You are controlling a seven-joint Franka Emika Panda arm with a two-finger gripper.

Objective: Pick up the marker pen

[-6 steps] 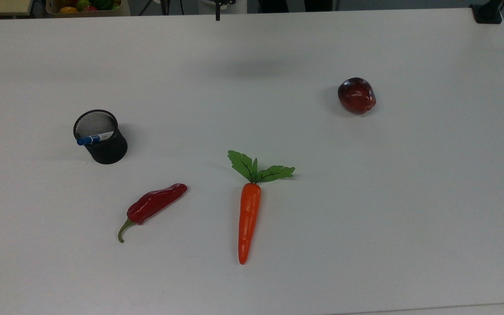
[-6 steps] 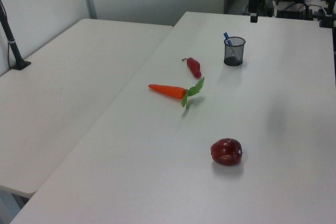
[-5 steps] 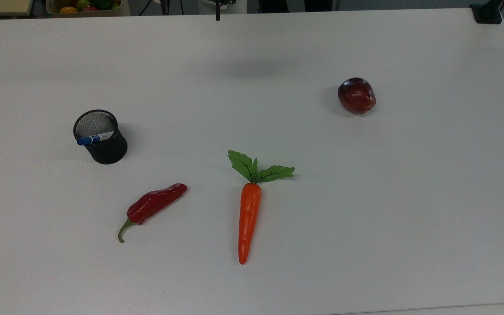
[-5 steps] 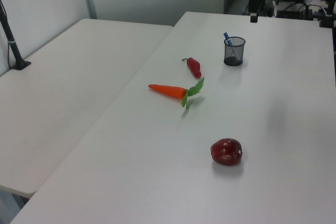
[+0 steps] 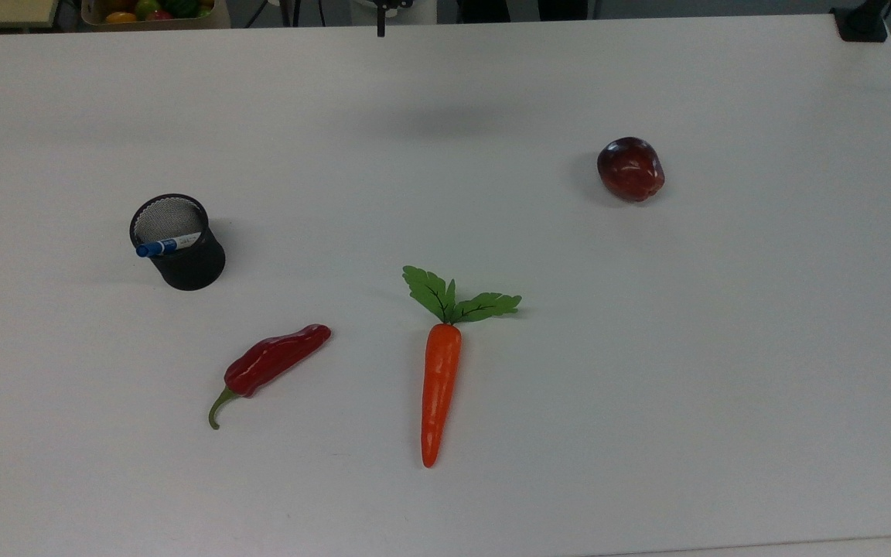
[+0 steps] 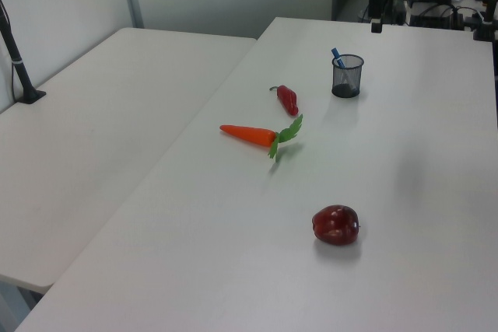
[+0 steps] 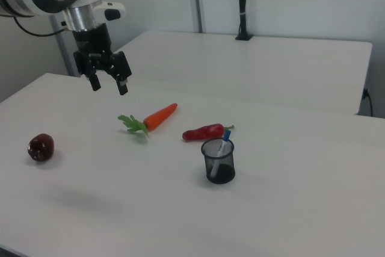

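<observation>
A: Where is the marker [image 5: 168,245] sitting?
B: It is leaning in the mesh cup [image 5: 179,246], cap poking over the rim, near the pepper [image 5: 274,360] on the table [image 5: 646,348].
A: And the gripper [image 7: 108,82]?
B: It is hanging high with fingers spread, holding nothing, well apart from the cup, above the carrot [image 7: 158,117] and apple [image 7: 41,147] side.

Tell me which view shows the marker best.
The top view: the marker shows white barrel and blue cap, leaning on the cup's rim. In the right view the marker stands slanted with its lower part behind mesh. In the left view, just the blue cap pokes out.
</observation>
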